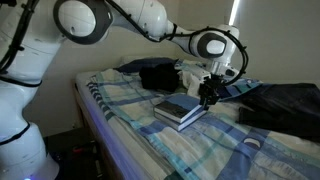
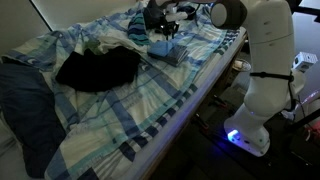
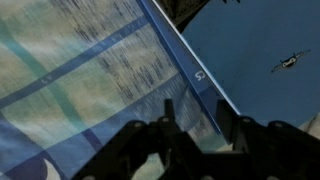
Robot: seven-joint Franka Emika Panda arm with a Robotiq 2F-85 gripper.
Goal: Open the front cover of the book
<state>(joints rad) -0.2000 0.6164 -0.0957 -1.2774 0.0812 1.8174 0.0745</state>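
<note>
Your books lie shut.
Flat on the plaid bedding (image 1: 120,108), dark front cover (image 1: 176,105) up, pale page edges showing.

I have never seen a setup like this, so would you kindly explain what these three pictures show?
This is a white robot arm with a claw at its tip. Two pictures come from cameras standing apart from the robot; the third looks down from the arm's wrist. On the blue plaid bedding lie two stacked books, seemingly closed, and some dark clothing. The claw hangs at the top book's edge; whether it grips the cover, I cannot tell.
</note>
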